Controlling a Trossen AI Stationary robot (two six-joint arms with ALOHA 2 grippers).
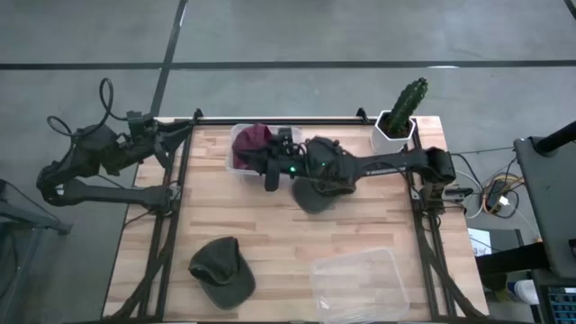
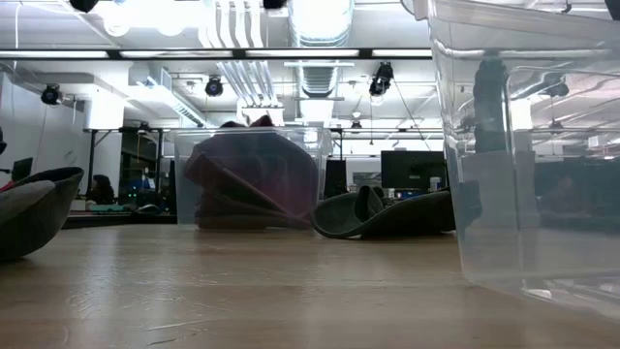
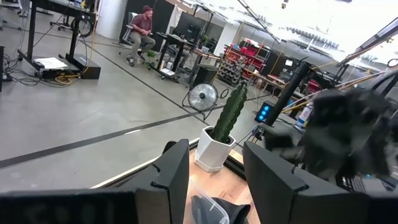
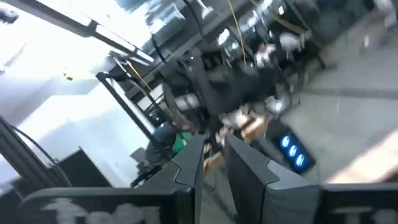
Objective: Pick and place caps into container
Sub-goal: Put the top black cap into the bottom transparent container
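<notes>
Caps are going into a clear plastic container (image 1: 241,155) at the far edge of the wooden tabletop (image 1: 279,243), where maroon fabric caps (image 1: 255,139) already fill the box. The right arm reaches across from the right side, its right tool (image 1: 270,176) hovering high above the container. In the right wrist view its two dark fingers (image 4: 189,167) stand close together with only a narrow gap and nothing visible between them, so it appears empty. A dark olive-grey cap (image 1: 317,191) lies on the tabletop directly under that arm, close to the container; in the low view it rests flat beside the box. A second olive-grey cap (image 1: 220,270) sits near the front left corner, well apart from everything else. A clear plastic box stands near the front right corner. A green cactus in a white pot (image 1: 400,112) stands at the far right corner and plays no part. The left arm waits off the far left corner, its left tool (image 3: 211,171) spread open and empty. The nearest cap looks the likely next pick. A good grasp would pinch the soft crown rather than the brim, lift high enough to clear the container's rim, and release over the pile inside, since the heaped maroon fabric could let a cap slide back out.
</notes>
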